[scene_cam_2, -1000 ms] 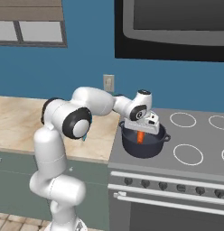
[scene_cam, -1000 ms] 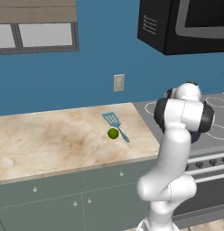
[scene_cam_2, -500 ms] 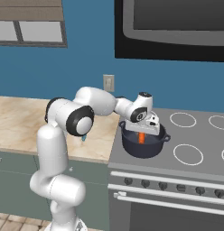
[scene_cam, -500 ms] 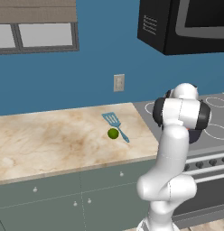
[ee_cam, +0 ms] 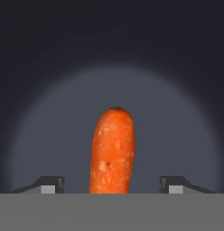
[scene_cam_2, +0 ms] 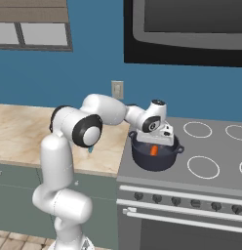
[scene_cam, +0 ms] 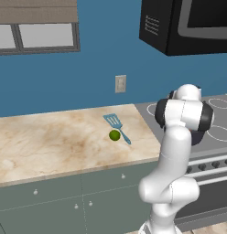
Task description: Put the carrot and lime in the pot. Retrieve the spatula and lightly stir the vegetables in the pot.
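Releasing carrot (ee_cam: 112, 151) into pot (scene_cam_2: 155, 155): first step of task, near done by look of it. Claw (ee_cam: 112, 185) over pot on stove (scene_cam_2: 211, 183), fingertips (ee_cam: 49, 184) wide apart, clear gap each side of carrot, no grip. Carrot orange inside pot rim, below claw. Lime (scene_cam: 115, 135) on worktop (scene_cam: 51, 141), touching or just beside light blue spatula (scene_cam: 116, 126), well apart from pot. Next move, likely: lift claw clear of pot, swing to worktop, take lime without knocking spatula.
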